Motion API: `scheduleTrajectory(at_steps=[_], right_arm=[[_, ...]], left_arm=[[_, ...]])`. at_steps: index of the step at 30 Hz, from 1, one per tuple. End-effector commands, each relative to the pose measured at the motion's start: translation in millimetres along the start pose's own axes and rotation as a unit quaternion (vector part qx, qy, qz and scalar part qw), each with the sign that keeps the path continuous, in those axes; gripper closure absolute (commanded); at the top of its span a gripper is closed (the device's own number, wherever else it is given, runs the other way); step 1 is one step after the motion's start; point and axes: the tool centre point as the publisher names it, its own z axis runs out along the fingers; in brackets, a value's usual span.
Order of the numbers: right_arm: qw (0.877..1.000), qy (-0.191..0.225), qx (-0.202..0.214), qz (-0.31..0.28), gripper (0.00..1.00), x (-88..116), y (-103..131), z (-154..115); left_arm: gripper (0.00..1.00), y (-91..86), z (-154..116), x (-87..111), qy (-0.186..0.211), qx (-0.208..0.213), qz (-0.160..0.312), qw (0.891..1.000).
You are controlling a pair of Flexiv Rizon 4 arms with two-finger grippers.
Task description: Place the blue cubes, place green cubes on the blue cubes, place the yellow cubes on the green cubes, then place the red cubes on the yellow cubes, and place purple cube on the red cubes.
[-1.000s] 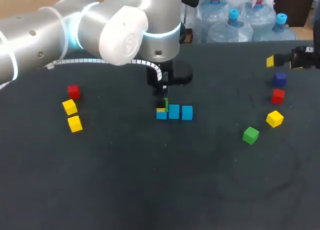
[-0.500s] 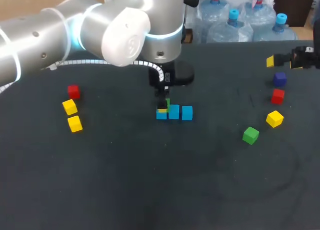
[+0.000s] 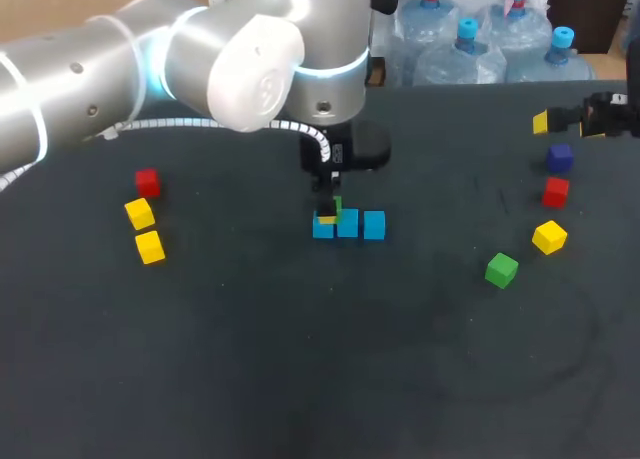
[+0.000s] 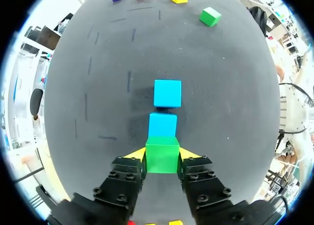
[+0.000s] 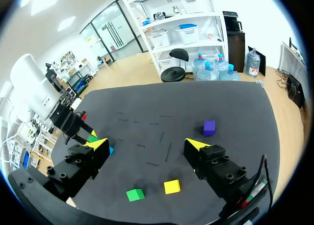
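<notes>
Three blue cubes lie in a row mid-table: left (image 3: 322, 230), middle (image 3: 347, 223) and right (image 3: 374, 225). My left gripper (image 3: 328, 215) is shut on a green cube (image 3: 336, 208) over parts of the left and middle blue cubes; I cannot tell if they touch. In the left wrist view the green cube (image 4: 162, 155) sits between the yellow tips, with two blue cubes (image 4: 162, 124) ahead and the third hidden. My right gripper (image 3: 570, 122) hangs open and empty at the far right, above a purple cube (image 3: 559, 158).
On the right lie a red cube (image 3: 556, 191), a yellow cube (image 3: 549, 237) and a second green cube (image 3: 501, 270). On the left lie a red cube (image 3: 147, 183) and two yellow cubes (image 3: 139, 213), (image 3: 150, 247).
My left gripper has shifted slightly to the right with the green cube, staying over the row's left end. The right arm has not moved.
</notes>
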Motion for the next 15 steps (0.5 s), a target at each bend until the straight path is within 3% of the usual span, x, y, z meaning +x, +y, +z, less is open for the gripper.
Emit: scheduleTrajectory(at_steps=[1, 15], right_arm=[[1.0, 0.0, 0.001, 0.0, 0.0, 0.2, 0.3, -0.6], [1.0, 0.0, 0.001, 0.0, 0.0, 0.2, 0.3, -0.6]], left_arm=[[1.0, 2.7, 1.1, -2.7, 0.002, 0.002, 0.001, 1.0], [1.0, 2.3, 1.8, -2.6, 0.001, 0.005, 0.001, 1.0]])
